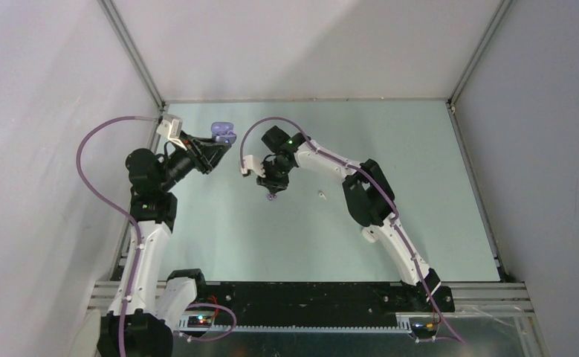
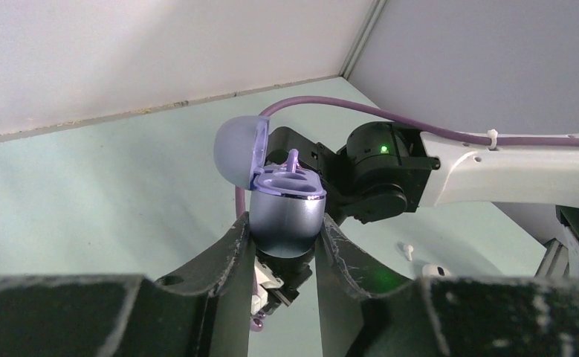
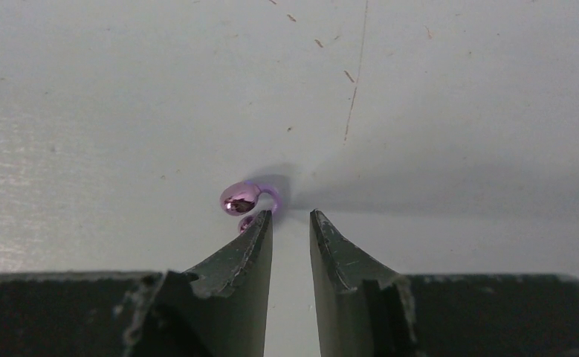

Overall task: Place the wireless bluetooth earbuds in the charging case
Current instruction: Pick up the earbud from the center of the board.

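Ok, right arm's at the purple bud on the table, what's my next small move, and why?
Probably nudge the right gripper sideways toward the purple bud and widen the jaws a little. The bud lies just beside one jaw's tip, not in the gap, which is narrow and empty; closing now would likely miss it.

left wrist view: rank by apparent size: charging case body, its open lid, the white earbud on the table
1. charging case body
2. lid, only slightly smaller, so a close call
3. white earbud, tiny, though it lies farther from the camera
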Robot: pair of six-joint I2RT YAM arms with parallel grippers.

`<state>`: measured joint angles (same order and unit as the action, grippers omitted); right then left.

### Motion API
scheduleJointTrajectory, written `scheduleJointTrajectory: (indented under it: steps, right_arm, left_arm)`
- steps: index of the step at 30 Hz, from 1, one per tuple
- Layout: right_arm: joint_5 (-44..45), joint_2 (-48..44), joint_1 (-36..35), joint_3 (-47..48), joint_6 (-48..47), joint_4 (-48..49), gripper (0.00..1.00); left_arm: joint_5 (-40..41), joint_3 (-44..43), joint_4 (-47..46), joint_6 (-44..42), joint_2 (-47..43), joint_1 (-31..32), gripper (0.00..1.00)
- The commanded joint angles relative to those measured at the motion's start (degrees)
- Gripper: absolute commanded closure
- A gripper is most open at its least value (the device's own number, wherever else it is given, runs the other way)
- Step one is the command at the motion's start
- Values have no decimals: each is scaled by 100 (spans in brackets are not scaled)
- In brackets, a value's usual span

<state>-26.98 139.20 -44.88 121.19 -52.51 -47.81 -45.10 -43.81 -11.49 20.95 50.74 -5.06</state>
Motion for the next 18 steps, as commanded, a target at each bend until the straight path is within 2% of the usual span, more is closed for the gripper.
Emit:
scheduleJointTrajectory:
  steps: [1, 18]
  right_arm:
    - [-412, 13, 27, 377, -181, -405, 70]
    - [-226, 38, 7, 269, 463, -75, 73]
  left_arm:
    - [49, 30, -317, -25, 19, -51, 100]
    - [63, 78, -513, 70, 155, -54, 100]
